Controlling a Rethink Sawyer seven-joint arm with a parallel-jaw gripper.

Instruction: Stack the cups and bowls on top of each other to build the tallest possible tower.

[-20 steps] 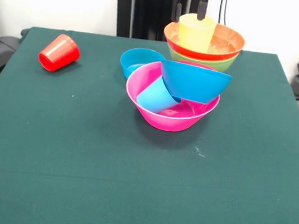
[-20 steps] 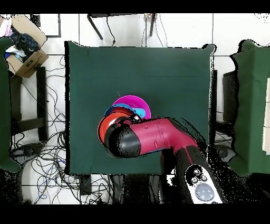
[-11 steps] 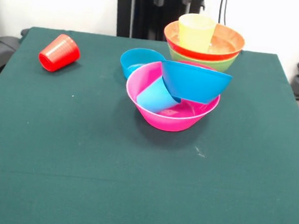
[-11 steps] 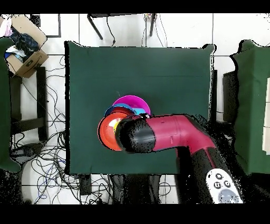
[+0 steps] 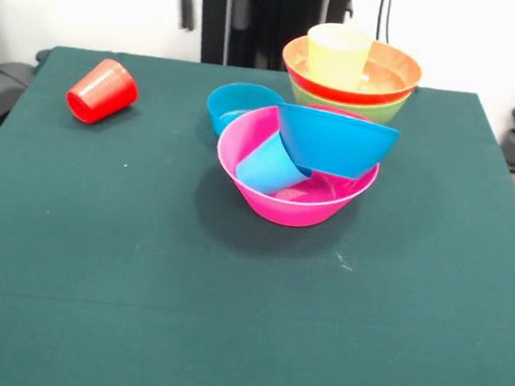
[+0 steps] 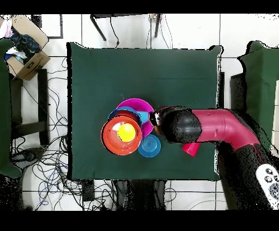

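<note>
The arm [image 6: 201, 126] has swung away from the orange stack and now reaches in from the side, its head hanging above the table near the red cup; half a second ago it covered part of the stack, and a second ago the gripper's tips stood right over the yellow cup. The gripper itself is hidden under the arm's head in the overhead view but visible at the top of the front view, where its fingers are apart.

Taking the pink bowl [image 5: 289, 201] as the landmark: inside it a large blue bowl [image 5: 337, 141] leans tilted on one rim, with the light blue cup [image 5: 270, 165] lying on its side beneath it; just behind and touching its rim sits a small blue bowl [image 5: 239, 106]; behind it on the other side stands a second pile, a green bowl [image 5: 345, 104] at the bottom, a red and an orange bowl [image 5: 381, 72] nested in it, and the yellow cup [image 5: 336, 56] upright on top; the red cup [image 5: 102, 91] lies on its side well apart from it.

The yellow cup looks released and settled; the swing toward the red cup suggests that is the next pick, though the pieces remain split between two piles.
</note>
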